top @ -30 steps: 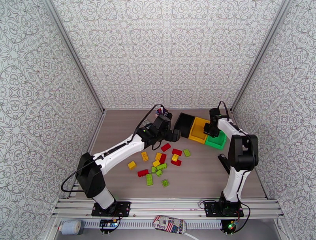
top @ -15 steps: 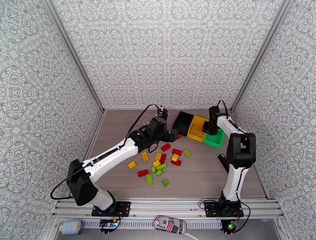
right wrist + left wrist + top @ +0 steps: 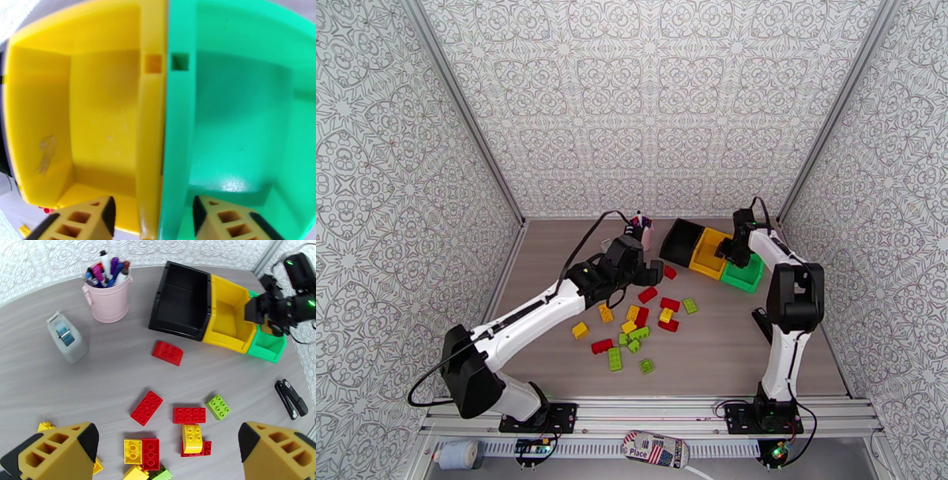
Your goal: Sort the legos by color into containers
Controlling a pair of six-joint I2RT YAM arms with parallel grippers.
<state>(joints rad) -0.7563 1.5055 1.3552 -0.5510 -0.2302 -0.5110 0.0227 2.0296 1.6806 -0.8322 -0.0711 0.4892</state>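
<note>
Above the yellow/green divider of the containers [image 3: 177,118], right jaws part open, empty. Left jaws wide, empty, above the legos [image 3: 189,415] loose on the bench [image 3: 98,374], near side of the containers. Left wrist view adds pen cup [image 3: 107,299], tape dispenser [image 3: 67,338] left of containers, small black tool [image 3: 291,398] right. Nearest legos cut off by fingers [image 3: 59,449].

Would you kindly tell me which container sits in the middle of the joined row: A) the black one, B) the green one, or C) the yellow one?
C: the yellow container has the black container joined on one side and the green container on the other.
</note>
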